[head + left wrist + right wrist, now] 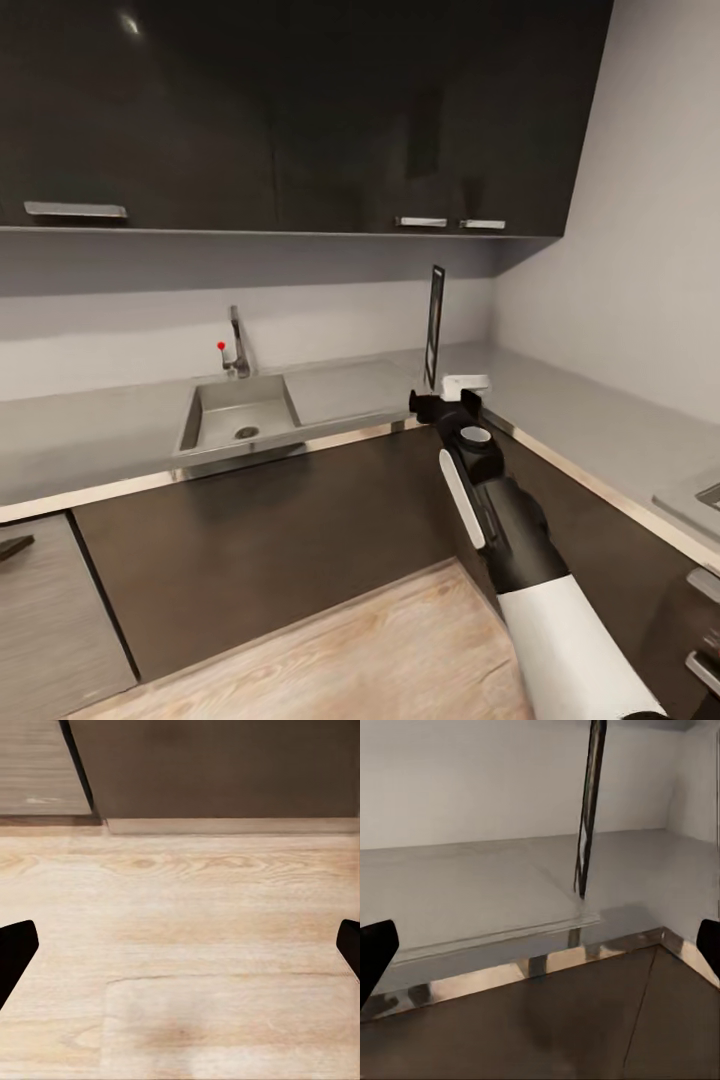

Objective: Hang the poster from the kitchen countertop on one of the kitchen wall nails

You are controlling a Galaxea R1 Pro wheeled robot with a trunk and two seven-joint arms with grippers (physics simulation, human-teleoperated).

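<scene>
My right pincer (pixel 447 398) hangs spread at the bench (pixel 120 430) edge, pinching nothing. My left pincer (pixel 180 945) is spread over the wood floor (pixel 187 945). Beyond, the poster (pixel 434 325) stands edge-on beside the sink (pixel 240 415).

poster (pixel 434 325) edge-on, print unreadable
</scene>
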